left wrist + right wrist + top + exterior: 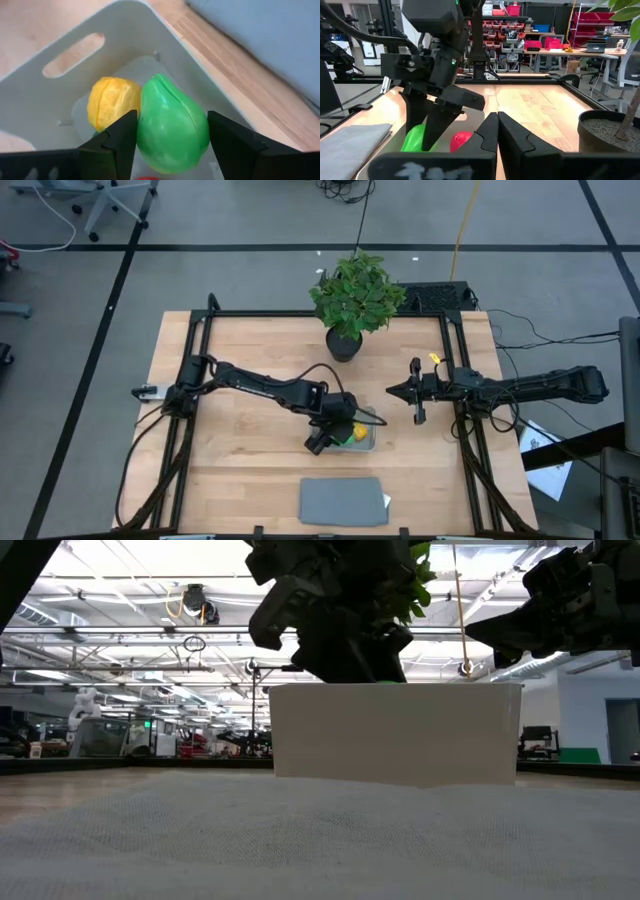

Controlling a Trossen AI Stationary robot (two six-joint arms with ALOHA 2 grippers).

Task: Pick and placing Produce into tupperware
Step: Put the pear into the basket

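On the left, the left arm is reaching across the wooden table (250,440) to the tupperware (366,436) near the middle, and the left gripper (172,131) is hanging over that container. Its fingers (120,137) are standing partly apart with the green piece (172,127) between them; the near finger is touching the piece's side, so it appears to be gripped, though contact on the other side is hard to judge. The green piece is pear-shaped, its narrower end pointing away from the wrist toward the container's slotted end wall, its long axis running along the line of the fingers. Just beside it, lower down, the yellow piece (112,102) is lying on the container floor. A sliver of the red piece (461,140) is showing next to the green one in the right wrist view. The grey mat (343,501) is lying nearer the table's front edge, the potted plant (352,300) at the back. Further right, the right gripper (417,392) is waiting above the table, well apart from the container, its fingers pressed together on nothing
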